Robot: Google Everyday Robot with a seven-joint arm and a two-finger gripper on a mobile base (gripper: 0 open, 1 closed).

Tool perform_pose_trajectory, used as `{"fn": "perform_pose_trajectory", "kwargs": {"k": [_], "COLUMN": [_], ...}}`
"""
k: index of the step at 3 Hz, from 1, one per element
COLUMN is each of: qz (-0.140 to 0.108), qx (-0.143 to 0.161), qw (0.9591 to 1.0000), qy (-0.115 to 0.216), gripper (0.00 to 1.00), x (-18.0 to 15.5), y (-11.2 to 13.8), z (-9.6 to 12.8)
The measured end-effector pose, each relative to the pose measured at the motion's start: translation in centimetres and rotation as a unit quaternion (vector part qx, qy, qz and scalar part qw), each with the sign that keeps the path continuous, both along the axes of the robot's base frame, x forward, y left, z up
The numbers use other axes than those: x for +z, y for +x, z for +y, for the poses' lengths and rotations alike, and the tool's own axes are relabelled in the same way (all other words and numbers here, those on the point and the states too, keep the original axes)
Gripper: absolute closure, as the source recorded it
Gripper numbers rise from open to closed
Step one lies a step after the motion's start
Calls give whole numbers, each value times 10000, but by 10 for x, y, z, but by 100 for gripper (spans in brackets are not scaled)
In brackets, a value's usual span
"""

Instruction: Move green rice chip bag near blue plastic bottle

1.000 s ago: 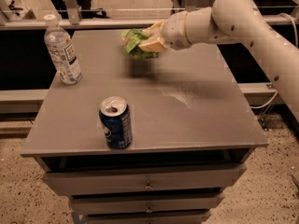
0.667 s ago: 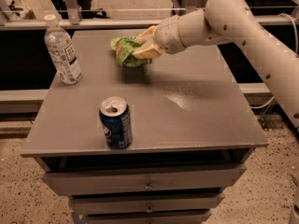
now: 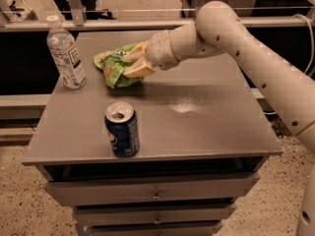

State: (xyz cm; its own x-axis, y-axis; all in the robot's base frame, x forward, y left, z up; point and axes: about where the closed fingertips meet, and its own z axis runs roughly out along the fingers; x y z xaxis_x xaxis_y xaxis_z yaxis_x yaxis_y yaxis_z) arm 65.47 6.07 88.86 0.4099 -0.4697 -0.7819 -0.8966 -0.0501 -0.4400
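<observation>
The green rice chip bag [image 3: 114,65] is crumpled and is held over the back left of the grey tabletop [image 3: 197,122]. My gripper [image 3: 133,62] reaches in from the right on a white arm, and its tan fingers [image 3: 139,70] are shut on the bag's right side. The blue plastic bottle [image 3: 66,53], clear with a white cap and a white label, stands upright at the table's left edge, a short gap to the left of the bag.
An opened blue soda can [image 3: 122,130] stands upright near the front of the table, below the bag. The table is a drawer cabinet [image 3: 157,193]. A metal rail [image 3: 123,23] runs behind the table.
My gripper has carried the bag to the left and down, from the back middle of the table to a spot close beside the bottle. The bottle and can have not moved.
</observation>
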Motion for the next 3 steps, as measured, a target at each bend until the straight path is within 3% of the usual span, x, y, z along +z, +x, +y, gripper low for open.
{"fn": "perform_pose_trajectory", "kwargs": {"k": [1, 2, 3], "qz": [4, 27, 49], "qx": [221, 279, 280], "qw": [9997, 9996, 9996], "qy": [74, 80, 88], "gripper": [100, 84, 61], "x": [-14, -23, -25], "y": [-9, -11, -12], "z": [19, 30, 34]}}
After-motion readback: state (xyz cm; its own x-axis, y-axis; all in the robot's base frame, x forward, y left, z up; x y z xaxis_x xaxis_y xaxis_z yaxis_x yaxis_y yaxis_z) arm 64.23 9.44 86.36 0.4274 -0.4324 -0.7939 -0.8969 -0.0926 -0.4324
